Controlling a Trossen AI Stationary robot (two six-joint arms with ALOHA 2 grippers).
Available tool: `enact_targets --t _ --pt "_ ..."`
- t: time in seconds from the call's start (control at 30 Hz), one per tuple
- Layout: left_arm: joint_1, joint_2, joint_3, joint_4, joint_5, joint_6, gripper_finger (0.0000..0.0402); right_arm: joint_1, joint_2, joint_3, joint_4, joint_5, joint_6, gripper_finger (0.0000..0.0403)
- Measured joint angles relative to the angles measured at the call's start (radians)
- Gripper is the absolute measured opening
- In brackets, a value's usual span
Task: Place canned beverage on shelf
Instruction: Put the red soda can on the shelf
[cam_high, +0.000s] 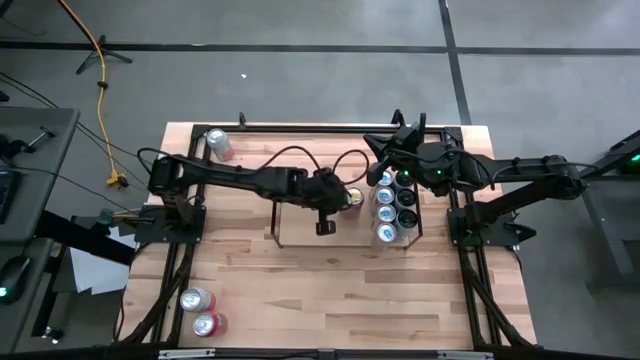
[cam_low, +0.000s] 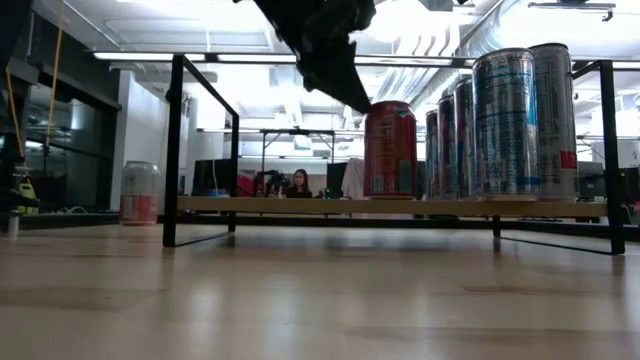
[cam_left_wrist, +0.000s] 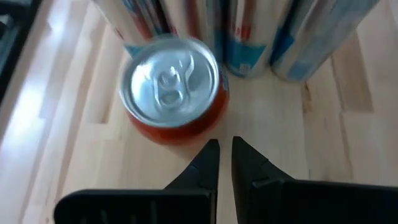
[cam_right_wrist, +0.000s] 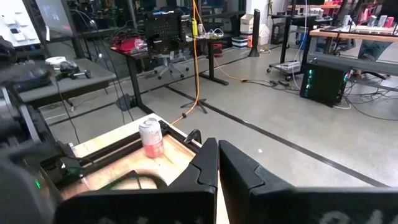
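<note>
Red can (cam_left_wrist: 173, 93) stands upright on shelf (cam_high: 290, 243) beside the tall cans (cam_high: 392, 208), left gripper (cam_left_wrist: 224, 155) empty and pinched closed just above it, so a careless retreat could tip it; right gripper (cam_right_wrist: 217, 158) closed too.

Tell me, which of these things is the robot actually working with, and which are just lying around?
In the job:
- shelf
- red can standing on it
- tall cans lined up beside it
- left gripper, shut, just above the red can

Lying about:
- loose cans at the table's near-left corner
- lone can at its far-left corner
</note>
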Motion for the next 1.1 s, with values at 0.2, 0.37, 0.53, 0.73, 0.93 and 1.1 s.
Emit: enact_targets --t 0.2,0.37,0.53,0.73,0.93,1.1 --pt "0.005 -0.031 0.002 -0.012 -0.041 0.019 0.0000 0.001 0.000 0.000 -0.007 0.000 0.000 0.0000" --pt "0.031 0.014 0.000 -0.011 -0.003 0.001 0.0000 0.001 0.000 0.000 -0.009 0.000 0.000 0.0000" --pt "0.030 0.055 0.000 0.007 0.008 -0.008 0.0000 0.001 0.000 0.000 -0.016 0.000 0.000 0.0000" --pt "0.031 0.101 0.000 0.074 0.008 -0.018 0.0000 0.001 0.000 0.000 -0.020 0.000 0.000 0.0000" --pt "0.031 0.144 0.000 0.158 0.023 -0.026 0.0000 0.001 0.000 0.000 -0.032 0.000 0.000 0.0000" --pt "0.030 0.159 0.000 0.174 0.025 -0.057 0.0000 0.001 0.000 0.000 -0.032 0.000 0.000 0.0000"
